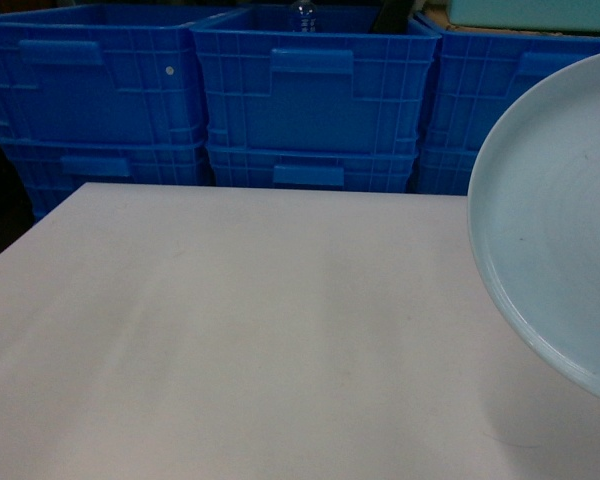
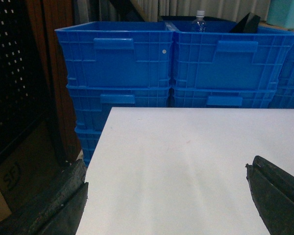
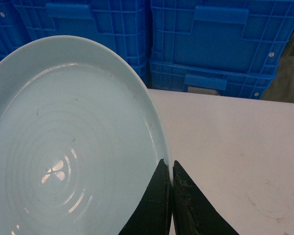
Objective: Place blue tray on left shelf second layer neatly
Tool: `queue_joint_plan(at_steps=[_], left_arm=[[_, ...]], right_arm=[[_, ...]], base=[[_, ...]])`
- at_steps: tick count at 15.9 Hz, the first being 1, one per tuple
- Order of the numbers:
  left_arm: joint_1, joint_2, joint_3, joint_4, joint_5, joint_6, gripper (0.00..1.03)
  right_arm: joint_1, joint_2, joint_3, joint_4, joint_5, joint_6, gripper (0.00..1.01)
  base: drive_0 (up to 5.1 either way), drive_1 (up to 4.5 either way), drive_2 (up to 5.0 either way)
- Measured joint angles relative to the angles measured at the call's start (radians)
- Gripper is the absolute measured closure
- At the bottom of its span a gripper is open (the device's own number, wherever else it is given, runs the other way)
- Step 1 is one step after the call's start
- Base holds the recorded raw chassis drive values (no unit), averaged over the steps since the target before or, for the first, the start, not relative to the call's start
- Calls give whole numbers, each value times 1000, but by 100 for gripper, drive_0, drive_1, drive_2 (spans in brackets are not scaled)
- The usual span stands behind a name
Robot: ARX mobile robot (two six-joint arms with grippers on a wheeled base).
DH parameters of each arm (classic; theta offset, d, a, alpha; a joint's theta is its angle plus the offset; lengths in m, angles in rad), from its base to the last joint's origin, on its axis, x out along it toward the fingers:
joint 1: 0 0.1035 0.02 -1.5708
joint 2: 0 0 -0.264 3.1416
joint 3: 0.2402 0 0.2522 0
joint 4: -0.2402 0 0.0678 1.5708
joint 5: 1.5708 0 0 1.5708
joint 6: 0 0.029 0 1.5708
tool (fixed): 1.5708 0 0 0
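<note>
Deep-blue ribbed crates (image 1: pixel 310 95) stand stacked in a row along the far edge of the white table (image 1: pixel 240 340). In the left wrist view a clear plastic bottle (image 2: pixel 199 21) with a white cap rises out of the upper crate second from the left, and a dark angled object (image 2: pixel 248 22), too dim to name, juts out just right of it. The head view shows only the bottle's top.

The blue tray (image 3: pixel 68 142) is at the right of the scene, lifted off the table and tilted, its shadow lying on the table below it in the head view. Only the right wrist view shows the grip: the right end effector (image 3: pixel 172 169) is pinched tight on the tray's near right rim. The left end effector (image 2: pixel 166 196) hangs spread wide over the table's near left part, holding nothing.

Faint lettering on a dark panel at the lower left of the left wrist view cannot be read.
</note>
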Motion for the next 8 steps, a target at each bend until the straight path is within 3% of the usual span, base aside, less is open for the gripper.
queue_joint_plan(at_steps=[8], left_arm=[[0,0,0,0,0,0,5]], right_arm=[[0,0,0,0,0,0,99]], base=[[0,0,0]])
